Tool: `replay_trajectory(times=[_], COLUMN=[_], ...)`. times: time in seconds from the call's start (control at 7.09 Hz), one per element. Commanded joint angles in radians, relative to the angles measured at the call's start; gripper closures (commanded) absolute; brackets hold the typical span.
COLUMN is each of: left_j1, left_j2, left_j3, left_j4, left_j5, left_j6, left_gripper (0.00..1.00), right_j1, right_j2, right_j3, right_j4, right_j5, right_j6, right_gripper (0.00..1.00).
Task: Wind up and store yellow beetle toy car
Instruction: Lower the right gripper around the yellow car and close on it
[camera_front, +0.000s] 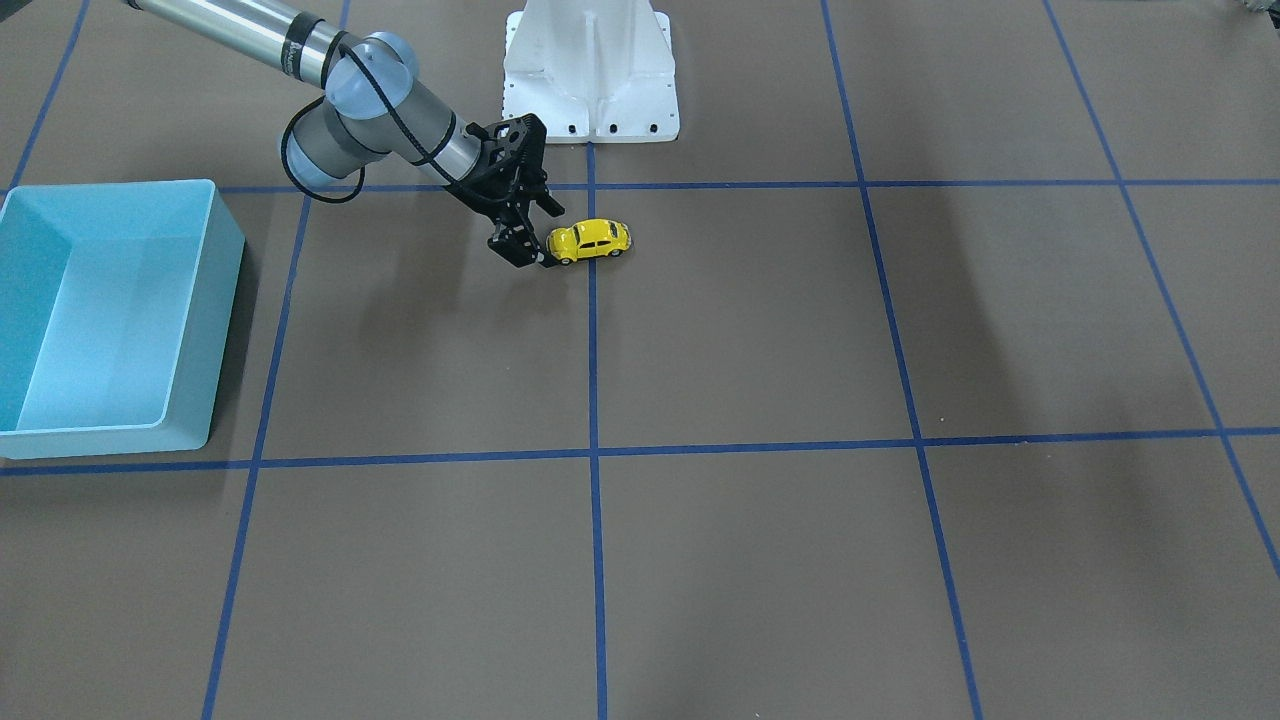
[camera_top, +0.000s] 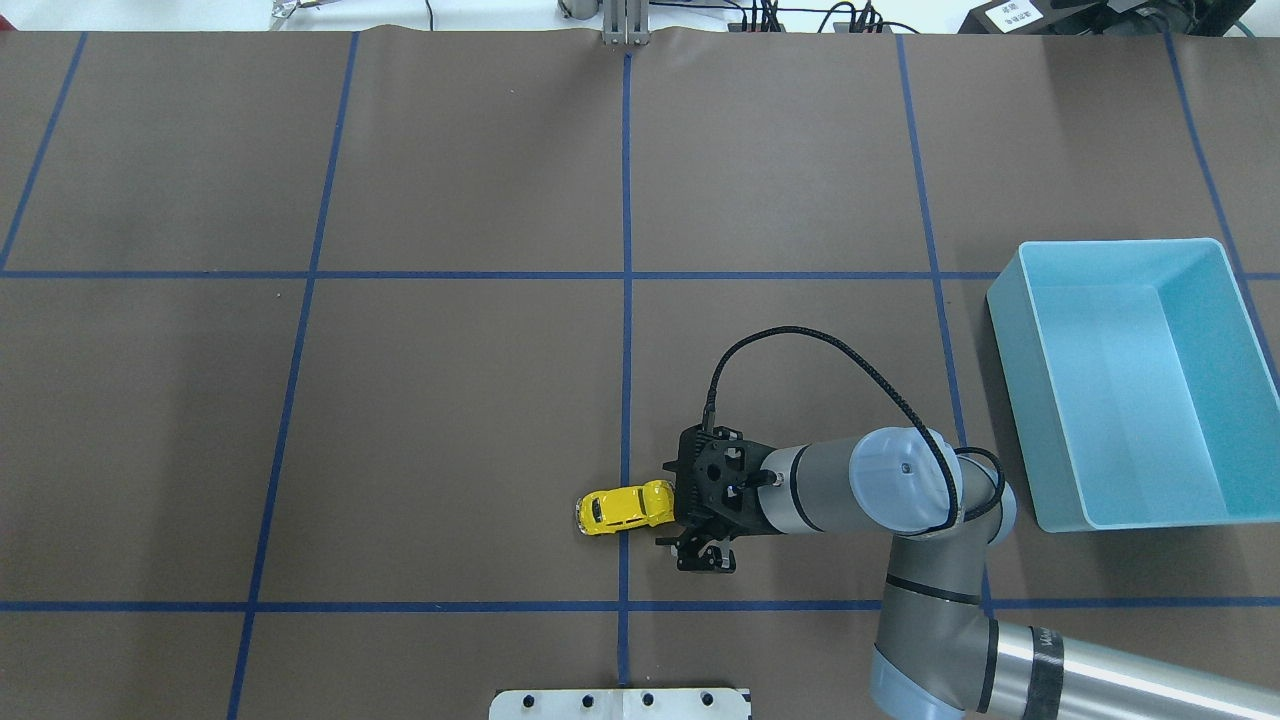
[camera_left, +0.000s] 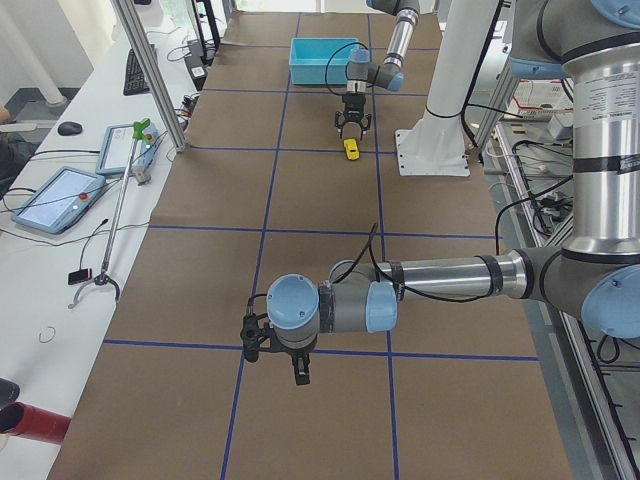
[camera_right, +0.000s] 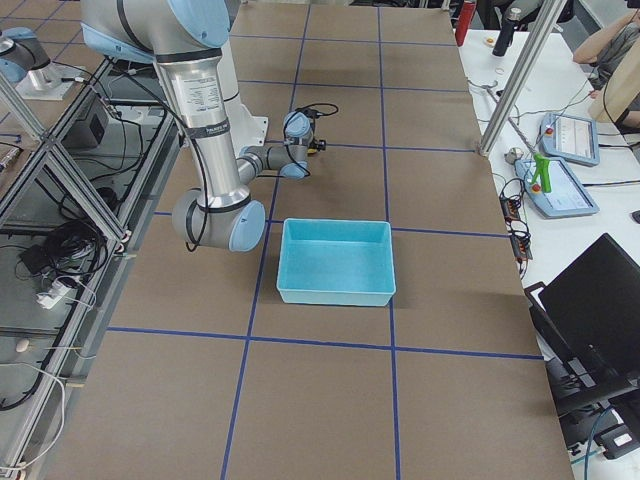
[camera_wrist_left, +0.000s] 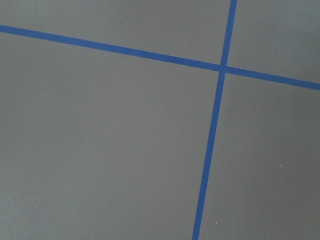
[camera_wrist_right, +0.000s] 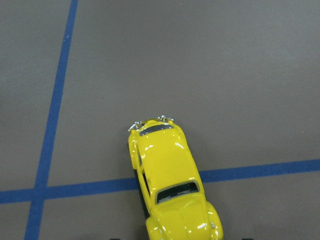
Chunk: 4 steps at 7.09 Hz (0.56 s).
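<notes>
Ok, R gripper (camera_front: 545, 236) is low at the near end of the yellow beetle toy car (camera_top: 625, 507). Jaws look spread, nothing clamped yet. Car's on its wheels across the centre tape line (camera_top: 626, 380), close to the base (camera_front: 590, 70) and well apart from the light blue bin (camera_top: 1020, 420). L gripper (camera_left: 275, 358) sits far off; it's wide open. Watch it: the shell's glossy & round, so pinching just the end may squirt it out, or a nudge rolls it fwd. No readable txt on car or bin.
</notes>
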Motion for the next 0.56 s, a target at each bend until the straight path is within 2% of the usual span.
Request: replay_trajectory(times=[0.0, 0.14, 0.28, 0.42], left_j1=[-0.002, -0.002, -0.002, -0.002], left_j2=[0.0, 0.0, 0.0, 0.0], left_j3=[0.002, 0.002, 0.003, 0.005], left_j4=[0.0, 0.0, 0.0, 0.0], left_j5=[0.0, 0.0, 0.0, 0.0], left_j6=[0.0, 0.0, 0.0, 0.0], left_gripper=[0.0, 0.0, 0.0, 0.0], right_j1=[0.0, -0.002, 0.0, 0.011], right_j2=[0.036, 0.054, 0.056, 0.055], right_j3=[-0.036, -0.054, -0.057, -0.05], right_j4=[0.0, -0.002, 0.0, -0.003], right_j5=[0.002, 0.002, 0.001, -0.001], right_j6=[0.001, 0.003, 0.004, 0.015], right_gripper=[0.13, 0.14, 0.27, 0.55])
